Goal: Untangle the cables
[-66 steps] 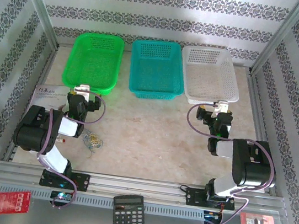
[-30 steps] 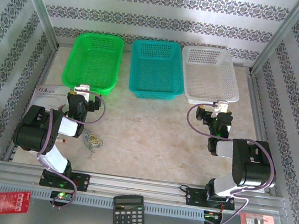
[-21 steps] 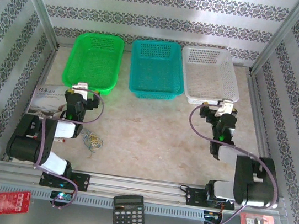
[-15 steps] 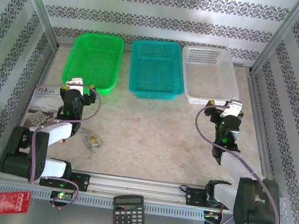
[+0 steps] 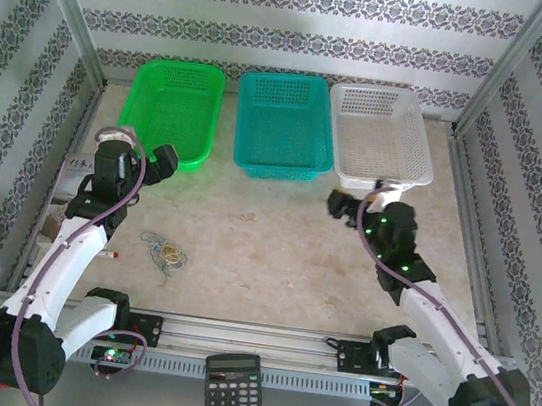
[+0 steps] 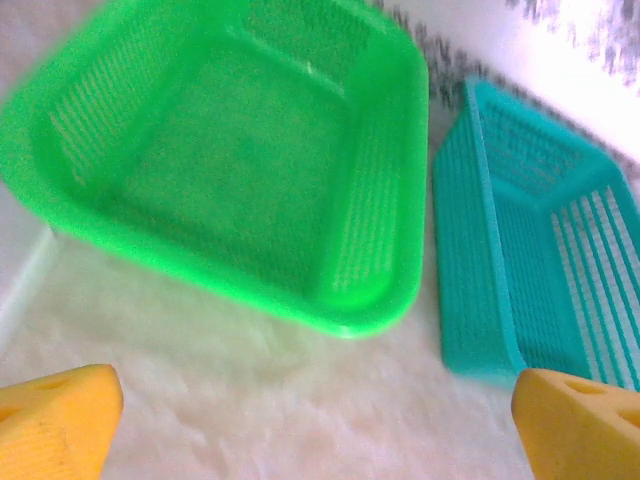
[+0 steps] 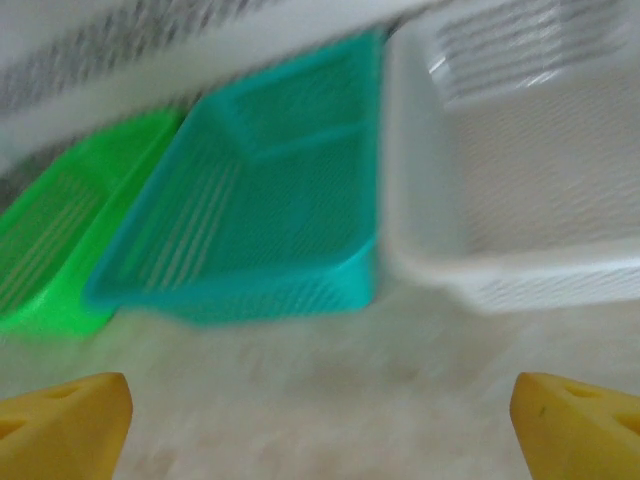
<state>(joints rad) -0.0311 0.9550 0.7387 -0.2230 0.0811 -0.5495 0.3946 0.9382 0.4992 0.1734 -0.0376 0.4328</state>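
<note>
The cables lay in a small loose clump on the pale, marbled worktop, near the left arm's base and well apart from both arms' fingers. The left fingers and right fingers stood spread wide, gripping nothing, over bare surface. 3 baskets, the green basket, teal basket and white basket, lined the back edge below walls papered in patterned bands.

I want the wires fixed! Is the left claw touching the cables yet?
Apart. The top view shows the left claw by the green basket, with a plain gap to the cables.
</note>
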